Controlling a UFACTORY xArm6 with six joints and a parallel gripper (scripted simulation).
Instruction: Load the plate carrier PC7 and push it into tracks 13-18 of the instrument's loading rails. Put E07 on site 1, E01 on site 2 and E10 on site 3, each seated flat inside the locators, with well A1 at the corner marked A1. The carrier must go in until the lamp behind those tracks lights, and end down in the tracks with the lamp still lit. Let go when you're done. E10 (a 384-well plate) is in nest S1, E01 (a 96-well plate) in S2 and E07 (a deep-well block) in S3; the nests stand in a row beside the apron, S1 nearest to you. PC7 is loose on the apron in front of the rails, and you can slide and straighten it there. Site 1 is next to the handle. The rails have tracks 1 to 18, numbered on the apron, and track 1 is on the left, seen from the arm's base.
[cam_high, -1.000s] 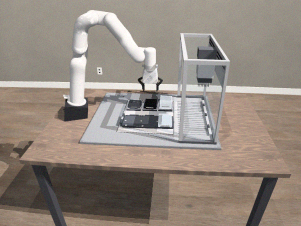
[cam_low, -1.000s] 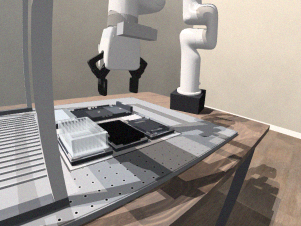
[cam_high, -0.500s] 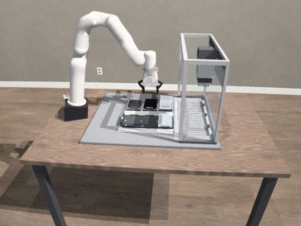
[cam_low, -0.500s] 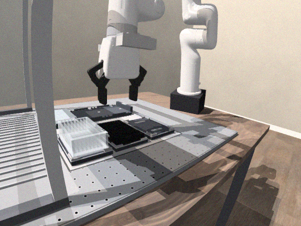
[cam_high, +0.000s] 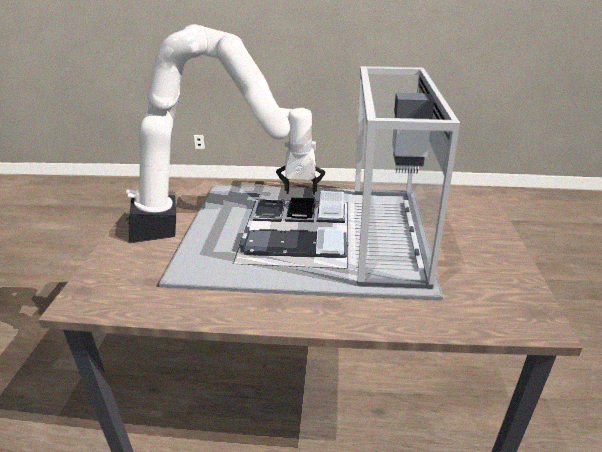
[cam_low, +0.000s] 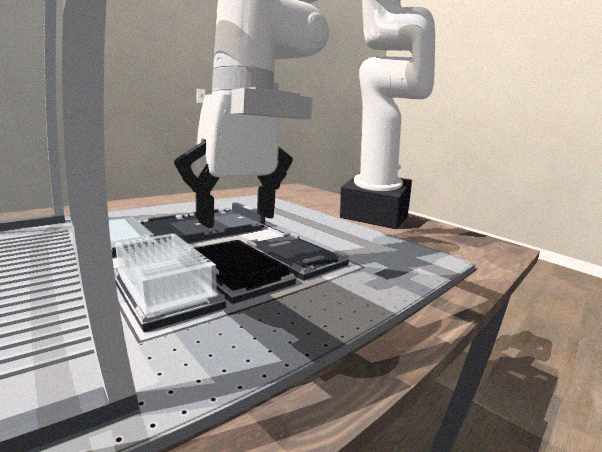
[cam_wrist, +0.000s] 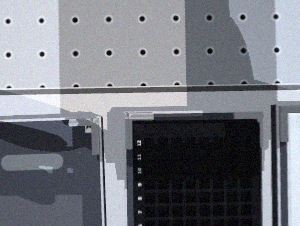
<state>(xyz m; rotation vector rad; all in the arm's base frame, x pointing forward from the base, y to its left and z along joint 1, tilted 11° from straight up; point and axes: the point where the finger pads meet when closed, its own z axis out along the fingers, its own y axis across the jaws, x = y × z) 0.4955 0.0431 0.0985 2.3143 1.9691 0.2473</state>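
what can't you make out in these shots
- Wrist view: the gripper's own fingers are out of frame; the black plate is cut off by the bottom edge.
- Top view: track numbers on the apron are too small.
- Exterior view: a frame post hides part of the rails.

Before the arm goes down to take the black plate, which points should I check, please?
1. Pincer wide open and empty: ok.
2. Pincer above the black plate in the middle nest: ok, judging by the top view.
3. Black plate flat in its nest: ok.
4. Finger room beside the clear deep-well block: cannot tell.
5. Plate's A1 corner: cannot tell; the wrist view shows only some edge numbers.
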